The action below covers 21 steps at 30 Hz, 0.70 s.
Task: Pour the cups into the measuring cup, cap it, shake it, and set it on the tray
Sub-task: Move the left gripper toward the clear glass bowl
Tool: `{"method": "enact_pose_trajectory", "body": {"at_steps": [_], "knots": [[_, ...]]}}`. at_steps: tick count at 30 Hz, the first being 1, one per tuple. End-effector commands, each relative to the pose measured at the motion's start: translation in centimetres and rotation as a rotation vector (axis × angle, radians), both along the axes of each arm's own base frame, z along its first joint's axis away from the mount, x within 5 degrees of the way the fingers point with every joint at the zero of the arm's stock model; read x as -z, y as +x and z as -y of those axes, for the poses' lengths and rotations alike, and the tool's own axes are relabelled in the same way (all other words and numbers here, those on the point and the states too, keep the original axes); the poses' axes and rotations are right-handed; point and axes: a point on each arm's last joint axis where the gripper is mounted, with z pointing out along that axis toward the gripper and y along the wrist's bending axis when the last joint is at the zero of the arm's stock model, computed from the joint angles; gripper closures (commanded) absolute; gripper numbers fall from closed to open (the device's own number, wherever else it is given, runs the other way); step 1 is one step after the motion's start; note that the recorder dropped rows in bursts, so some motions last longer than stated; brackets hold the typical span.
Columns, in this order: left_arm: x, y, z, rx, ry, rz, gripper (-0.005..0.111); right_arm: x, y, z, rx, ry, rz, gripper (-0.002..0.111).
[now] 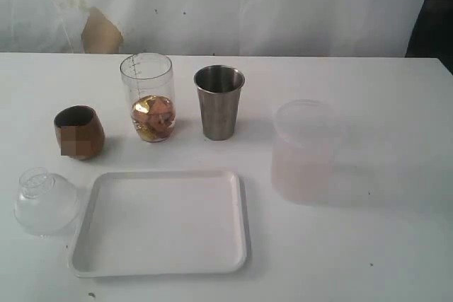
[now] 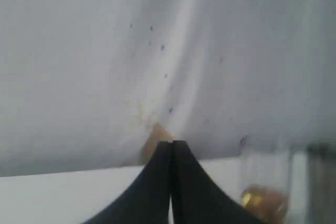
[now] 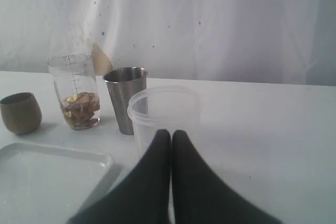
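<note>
The left pincer (image 2: 171, 148) and right pincer (image 3: 171, 136) are pressed closed, gripping nothing. On the worktop (image 1: 396, 97), the measuring cup (image 1: 147, 97) stands upper left of centre, between the wooden cup (image 1: 79, 132) and steel tumbler (image 1: 219, 102). The frosted cup (image 1: 304, 152) is at right, and the cap (image 1: 44, 201) lies lower left, just beside the tray (image 1: 159, 174).

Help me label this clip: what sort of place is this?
Probably a staged lab test bench: plain white table, stained white cloth backdrop, and a flat white rectangular plastic tray.

I read no words, brands or numbers anywhere. Only printed sign: graduation ticks up side of measuring cup (image 1: 146, 97), 12 o'clock from tray (image 1: 163, 224); any figures beside ticks too small for me.
</note>
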Motion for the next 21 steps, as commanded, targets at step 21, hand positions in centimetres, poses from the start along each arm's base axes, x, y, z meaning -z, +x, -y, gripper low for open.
{"method": "enact_pose_trajectory", "body": {"at_steps": [21], "knots": [[-6.1,2.9,-0.5,-0.045,-0.409,-0.321,0.107,0.6,0.0,0.0,-0.003,-0.022,-0.042,0.108]]}}
